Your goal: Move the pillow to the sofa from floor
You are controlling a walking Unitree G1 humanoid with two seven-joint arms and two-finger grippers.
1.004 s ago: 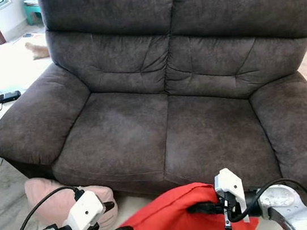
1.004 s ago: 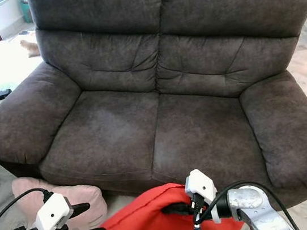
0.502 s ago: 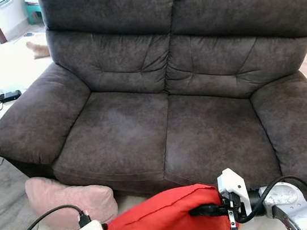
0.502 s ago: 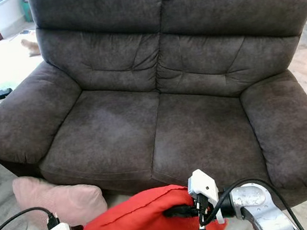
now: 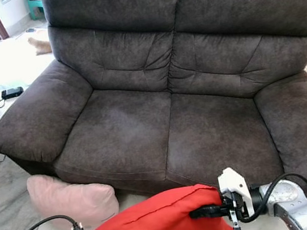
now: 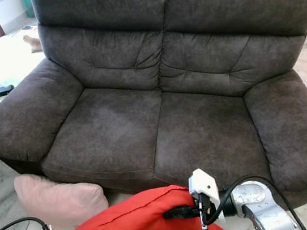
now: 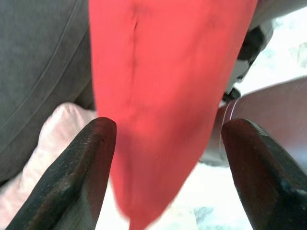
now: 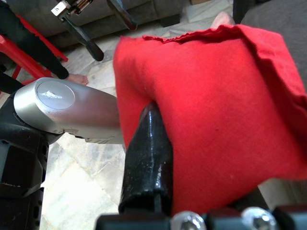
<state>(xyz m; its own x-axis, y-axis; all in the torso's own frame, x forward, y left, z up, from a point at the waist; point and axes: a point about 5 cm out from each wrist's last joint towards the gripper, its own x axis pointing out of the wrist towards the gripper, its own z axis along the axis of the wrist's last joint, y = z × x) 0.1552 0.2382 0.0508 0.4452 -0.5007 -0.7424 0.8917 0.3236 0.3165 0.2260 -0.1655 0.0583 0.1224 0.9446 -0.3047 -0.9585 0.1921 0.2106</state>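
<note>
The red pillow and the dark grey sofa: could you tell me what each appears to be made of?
The red pillow, pinched by the right gripper, looks like soft matte woven fabric, folding at its stitched edge seam. The dark grey sofa looks like suede-like microfibre, judging by its mottled, brushed nap, though that is uncertain.

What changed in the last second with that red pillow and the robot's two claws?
The left claw dropped lower and moved in around the red pillow; its fingers now stand open on either side of it. The right claw stayed clamped on the pillow's edge. The pink pillow stayed on the floor, and the sofa stayed bare.
</note>
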